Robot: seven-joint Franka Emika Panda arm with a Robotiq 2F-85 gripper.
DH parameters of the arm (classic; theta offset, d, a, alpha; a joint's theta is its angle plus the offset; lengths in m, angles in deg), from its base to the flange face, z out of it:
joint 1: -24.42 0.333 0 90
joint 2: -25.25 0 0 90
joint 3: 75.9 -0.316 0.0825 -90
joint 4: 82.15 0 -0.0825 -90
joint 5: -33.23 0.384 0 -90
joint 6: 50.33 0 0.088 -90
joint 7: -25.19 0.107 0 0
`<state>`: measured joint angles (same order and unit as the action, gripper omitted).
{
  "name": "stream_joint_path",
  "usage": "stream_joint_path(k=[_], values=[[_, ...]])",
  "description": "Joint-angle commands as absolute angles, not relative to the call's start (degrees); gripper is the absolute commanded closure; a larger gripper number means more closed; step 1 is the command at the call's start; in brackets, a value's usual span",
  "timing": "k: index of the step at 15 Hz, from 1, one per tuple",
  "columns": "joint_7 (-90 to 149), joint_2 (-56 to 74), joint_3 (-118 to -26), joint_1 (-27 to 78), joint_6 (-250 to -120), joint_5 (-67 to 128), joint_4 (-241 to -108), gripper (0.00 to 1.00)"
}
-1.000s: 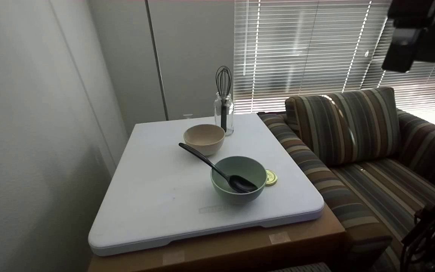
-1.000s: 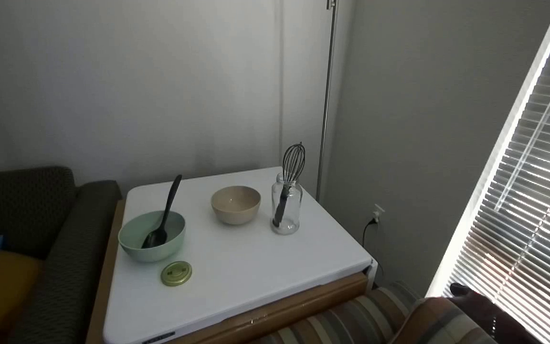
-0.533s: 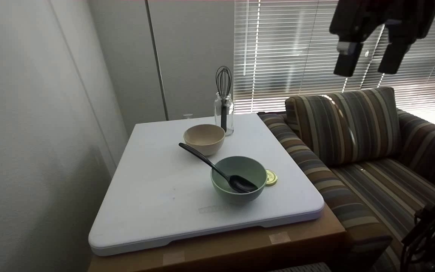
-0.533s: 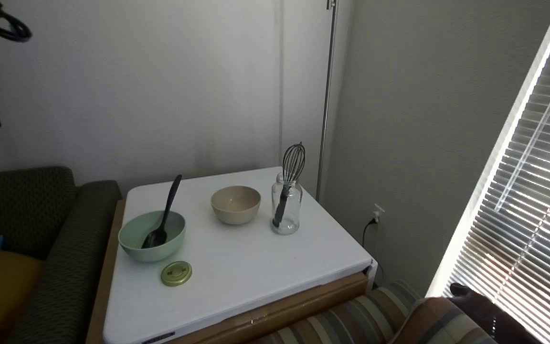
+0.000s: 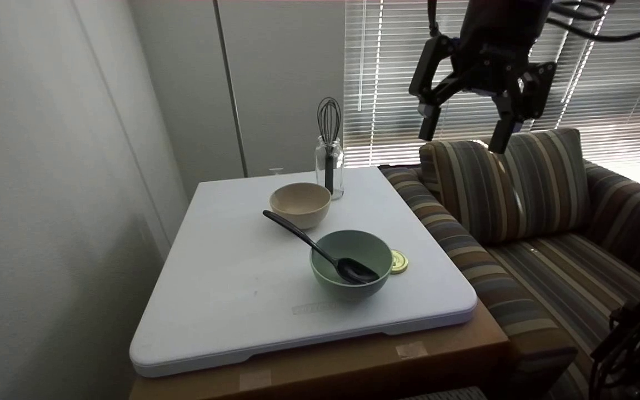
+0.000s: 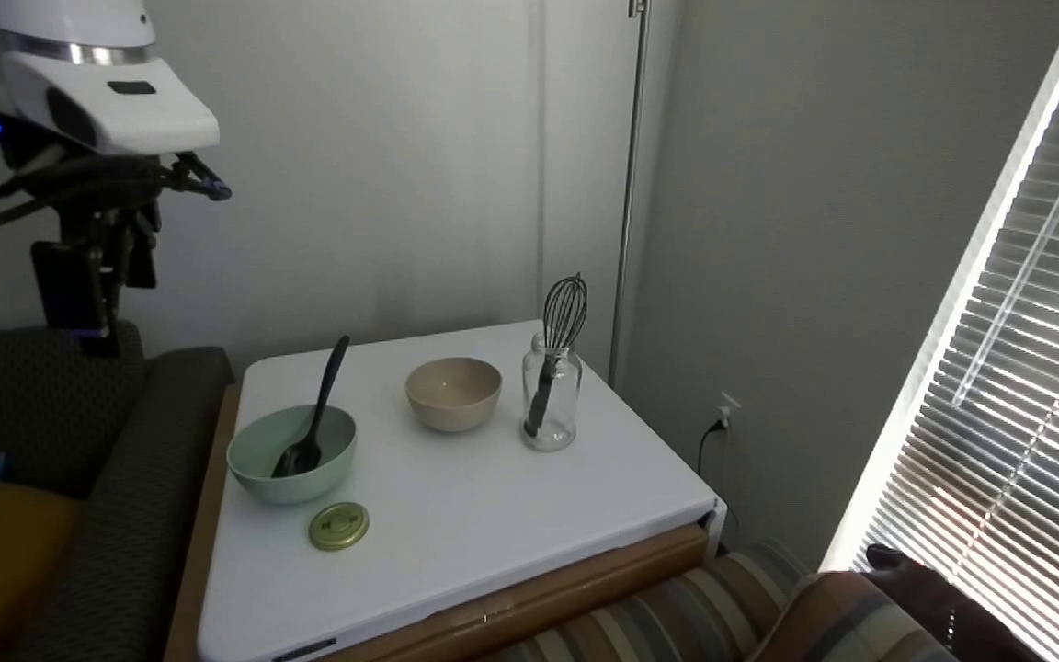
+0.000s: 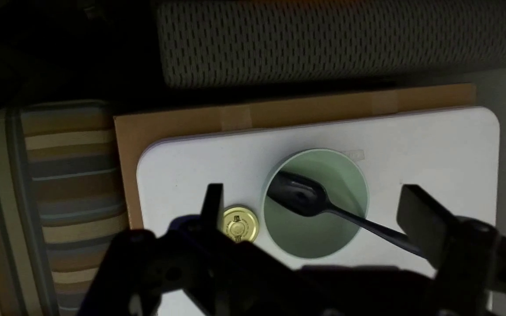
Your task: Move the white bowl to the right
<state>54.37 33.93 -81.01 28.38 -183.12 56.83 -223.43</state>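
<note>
Gripper (image 5: 465,136), black and two-fingered: it hangs up in the air, its fingers wide apart with just air between them.
Robot arm (image 6: 116,97), white and smooth: it comes in from the top of an exterior view and ends at the gripper.
Small round cream bowl (image 6: 454,406), tan inside: it stands upright on a flat white tabletop with round corners (image 5: 225,278). In an exterior view it sits between a big round green bowl (image 6: 290,489) and a clear glass jar (image 6: 566,414). It is near the jar, and apart from both.
Green bowl: it stands upright, with a long shiny black spoon (image 5: 348,268) leaning in it. The handle sticks out over the edge.
Jar: it stands upright and holds a black wire whisk (image 6: 543,391), handle down and loops up.
Flat round gold lid (image 6: 339,526): it lies on the tabletop, just beside the green bowl.
Wrist view: the green bowl shows between the two fingers. One finger hides the end of the spoon handle, and the other hides a bit of the lid.
Brown box-like base (image 5: 342,366): the tabletop lies on it.
Striped soft chair (image 5: 525,266): it is next to the base.
</note>
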Motion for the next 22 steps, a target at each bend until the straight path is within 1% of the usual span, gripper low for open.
stream_joint_path(k=[1,4,5,8,11,13,17,18,20,22], values=[[54.39,33.72,-81.11,28.32,-182.98,56.77,-223.34,0.0],[54.13,34.66,-81.71,28.77,-183.45,56.47,-223.77,0.0],[55.32,33.87,-82.11,28.59,-185.37,55.13,-223.64,0.0],[56.94,27.16,-81.82,27.46,-193.41,51.43,-219.69,0.0],[61.61,19.53,-80.86,27.08,-197.76,45.58,-212.59,0.0],[64.67,13.69,-79.38,27.5,-198.02,44.14,-205.94,0.0],[67.89,1.02,-76.98,27.03,-194.89,48.86,-191.33,0.0],[66.96,7.98,-76.9,28.45,-197.29,47.22,-199.25,0.0],[67.08,2.73,-76.15,28.2,-196.94,48.36,-194.08,0.0],[67.2,0.74,-76.05,28.14,-196.83,48.62,-192.21,0.0]])
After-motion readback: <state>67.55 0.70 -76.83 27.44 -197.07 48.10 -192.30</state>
